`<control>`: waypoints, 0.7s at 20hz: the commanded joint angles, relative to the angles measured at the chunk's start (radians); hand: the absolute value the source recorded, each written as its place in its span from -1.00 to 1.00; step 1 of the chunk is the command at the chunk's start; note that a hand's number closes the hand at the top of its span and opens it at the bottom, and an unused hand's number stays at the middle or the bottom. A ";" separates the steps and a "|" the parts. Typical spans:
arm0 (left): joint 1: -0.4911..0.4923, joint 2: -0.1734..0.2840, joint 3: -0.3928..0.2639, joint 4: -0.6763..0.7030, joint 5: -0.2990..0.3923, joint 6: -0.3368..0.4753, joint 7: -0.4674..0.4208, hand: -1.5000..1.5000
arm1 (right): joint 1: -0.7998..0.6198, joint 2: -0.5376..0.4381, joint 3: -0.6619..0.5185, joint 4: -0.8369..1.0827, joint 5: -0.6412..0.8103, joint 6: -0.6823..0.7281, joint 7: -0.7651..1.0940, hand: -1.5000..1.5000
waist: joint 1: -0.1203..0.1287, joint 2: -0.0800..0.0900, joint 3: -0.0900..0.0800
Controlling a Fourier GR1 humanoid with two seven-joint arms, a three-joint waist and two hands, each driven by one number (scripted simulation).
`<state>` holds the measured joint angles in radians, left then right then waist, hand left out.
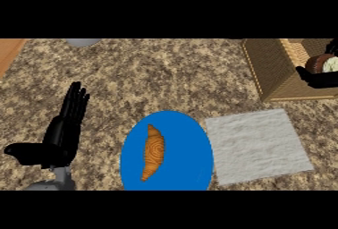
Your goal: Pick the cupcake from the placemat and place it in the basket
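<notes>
The cupcake (323, 64), brown with a pale top, hangs over the wicker basket (274, 71) at the right edge of the head view. My right hand (325, 79) is curled round it from below, partly cut off by the picture's edge. The light grey placemat (257, 145) lies bare on the counter below the basket. My left hand (63, 129) rests open at the left, fingers straight and pointing up, holding nothing.
A blue plate (191, 143) with a croissant (152, 152) on it lies just left of the placemat. A grey round object (82, 42) peeks in at the top left. A wooden strip (10, 51) borders the granite counter's far left.
</notes>
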<state>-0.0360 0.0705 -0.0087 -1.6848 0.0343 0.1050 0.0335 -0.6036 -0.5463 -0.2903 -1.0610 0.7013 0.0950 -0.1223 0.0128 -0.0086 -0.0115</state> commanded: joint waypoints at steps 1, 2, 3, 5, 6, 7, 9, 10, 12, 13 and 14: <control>0.066 -0.002 -0.010 -0.030 0.000 -0.013 -0.022 0.00 | 0.012 -0.011 -0.028 0.136 -0.004 -0.045 -0.080 1.00 | 0.002 0.012 0.012; -0.031 0.001 0.018 0.069 0.004 -0.012 -0.043 0.00 | -0.014 0.034 -0.016 0.181 0.003 -0.084 -0.082 1.00 | 0.002 0.016 0.012; 0.006 -0.018 0.002 0.062 0.001 -0.008 -0.058 0.00 | -0.018 0.032 0.006 0.179 0.026 -0.082 -0.071 1.00 | 0.001 0.014 0.012; -0.008 -0.013 -0.023 -0.033 -0.013 0.011 0.058 0.00 | -0.033 -0.037 -0.035 0.224 -0.006 -0.051 -0.124 1.00 | 0.002 0.012 0.012; 0.014 -0.022 -0.025 0.007 -0.024 0.006 -0.028 0.00 | -0.053 -0.028 -0.041 0.311 0.010 -0.104 -0.159 1.00 | 0.013 0.018 0.013; 0.026 -0.007 -0.013 -0.040 -0.012 0.004 0.014 0.00 | -0.006 -0.024 -0.043 0.273 -0.001 -0.104 -0.171 1.00 | 0.005 0.013 0.013; -0.004 -0.037 -0.025 0.007 -0.025 0.026 -0.001 0.00 | -0.084 -0.022 -0.044 0.335 0.000 -0.106 -0.147 1.00 | 0.009 0.017 0.012; 0.018 -0.002 0.005 -0.002 0.001 -0.008 -0.014 0.00 | 0.017 -0.021 -0.068 0.331 -0.026 -0.118 -0.223 1.00 | 0.003 0.017 0.013; 0.029 -0.011 -0.015 0.003 -0.020 0.001 -0.014 0.00 | -0.037 -0.014 -0.058 0.351 -0.007 -0.139 -0.168 1.00 | 0.007 0.016 0.012; 0.020 -0.038 -0.030 0.033 -0.022 0.010 -0.030 0.00 | -0.060 -0.014 -0.067 0.370 0.001 -0.159 -0.118 1.00 | 0.009 0.019 0.012; 0.017 -0.019 -0.015 0.002 -0.024 0.013 -0.008 0.00 | -0.045 -0.015 -0.082 0.367 -0.012 -0.169 -0.125 1.00 | 0.007 0.016 0.013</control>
<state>-0.0172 0.0471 -0.0289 -1.6787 0.0150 0.1135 0.0183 -0.6843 -0.5524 -0.3465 -0.7873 0.6664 -0.0181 -0.2870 0.0307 -0.0133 -0.0263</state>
